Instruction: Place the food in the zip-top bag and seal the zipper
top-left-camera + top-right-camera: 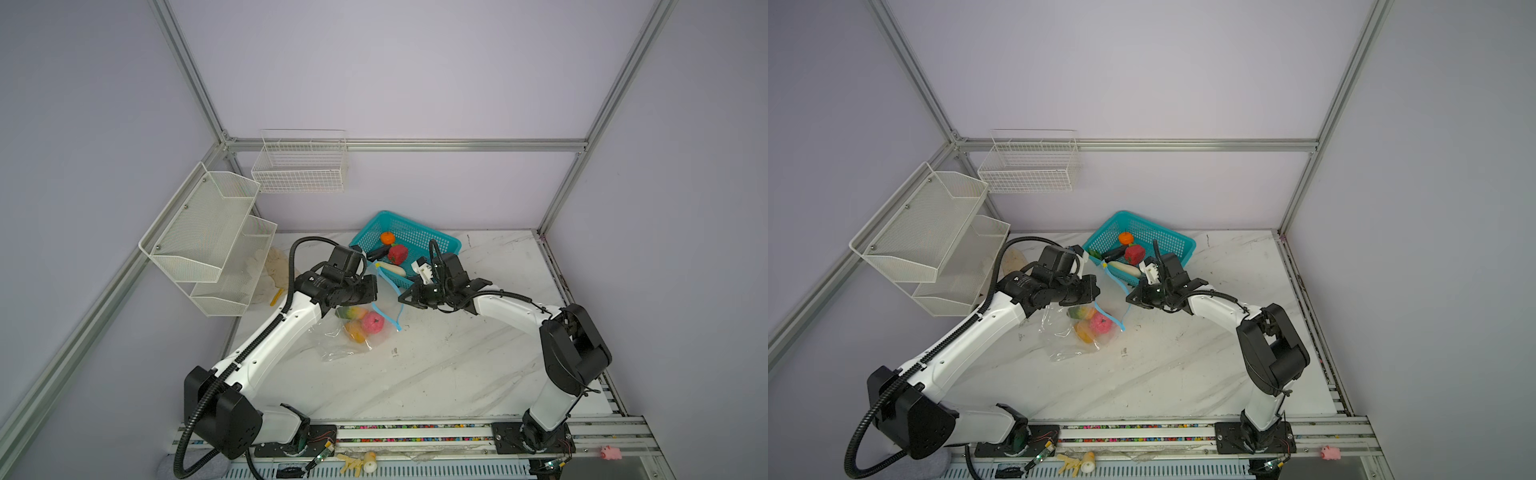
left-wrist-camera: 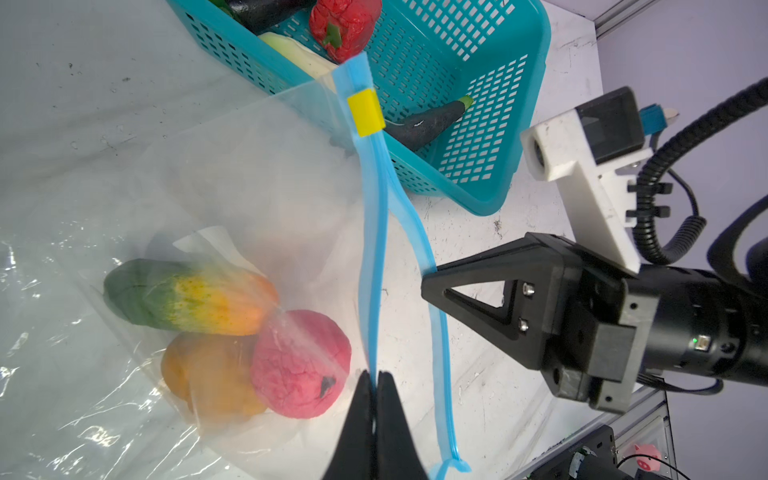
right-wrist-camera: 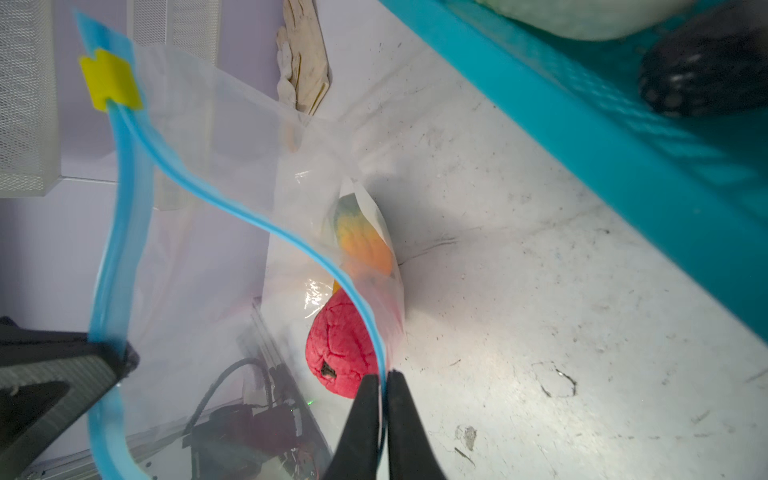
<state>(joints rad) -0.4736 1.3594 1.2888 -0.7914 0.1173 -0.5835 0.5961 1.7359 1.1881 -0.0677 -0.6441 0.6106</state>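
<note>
Left wrist view: left claw (image 2: 376,380) pinched shut on one zipper (image 2: 374,249) lip; right claw (image 2: 428,275) clamps opposite lip; strip's long axis runs toward basket (image 2: 490,199); mouth parted.

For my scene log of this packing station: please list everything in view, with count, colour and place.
bag: one, clear, on the table, mouth open
zipper: one, light blue, along the bag's mouth
slider: one, yellow, at the zipper's end
food in bag: three; green-to-orange piece, orange piece, pink piece
basket: one, teal, behind the bag
food in basket: at least five; orange fruit, red piece, white piece, two dark purple pieces
shelf: one, white mesh, left wall
wire basket: one, white, back wall
gloves: pale, by the shelf
toy pig: one, pink, front rail
toy bits: pale, front rail
table: white marble
left gripper: black, shut on zipper
right gripper: black, shut on zipper
</note>
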